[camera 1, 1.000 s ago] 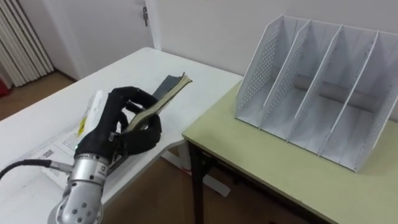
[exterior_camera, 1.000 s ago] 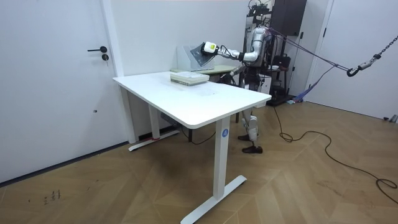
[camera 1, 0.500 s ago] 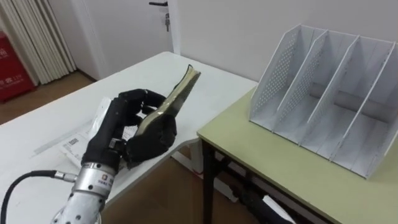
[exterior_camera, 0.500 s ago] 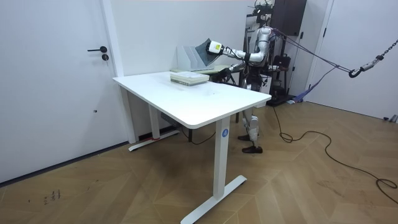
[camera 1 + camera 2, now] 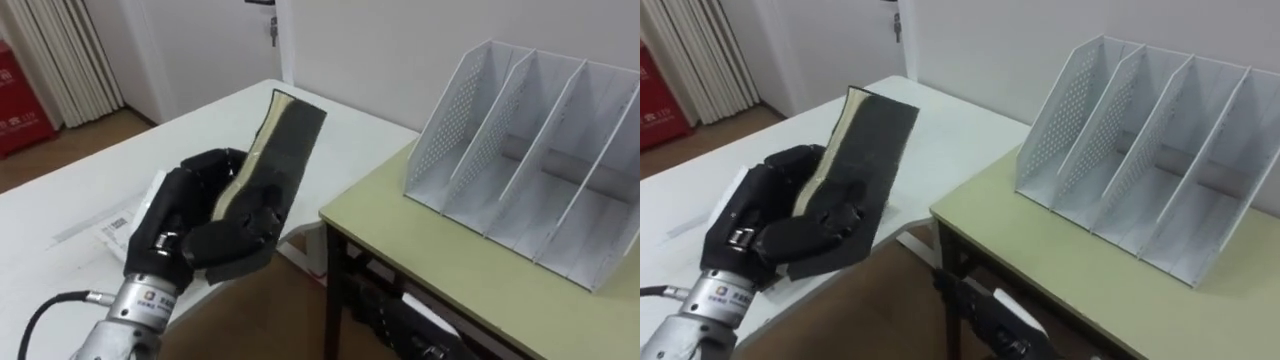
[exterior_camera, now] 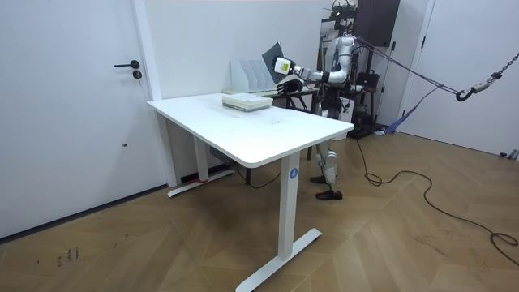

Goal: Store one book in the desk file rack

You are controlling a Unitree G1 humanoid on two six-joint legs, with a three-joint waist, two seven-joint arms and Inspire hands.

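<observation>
Your left hand (image 5: 200,215) has its fingers curled round the lower end of the book (image 5: 290,135), with the thumb lying across the dark cover. The book stands tilted in the air above the edge of the white surface (image 5: 210,125), well apart from the file rack (image 5: 455,125) on the green surface (image 5: 420,265).

Watch the grip first. You hold the book by one end only, so the free upper end could swing or the pages could fan open as you turn it upright. A fanned book would likely catch on a divider. The rack looks light and nothing braces it in front, so a knock on its holed outer wall could push it back or skew it. The near edge of the green surface also lies between your hand and the slots, and a low approach could clip it.

The book's lower end is buried under your fingers, so you cannot judge how much of it is actually held. The rack's right end is cut off. In the room view the hand and book (image 6: 273,58) are too small to check.
</observation>
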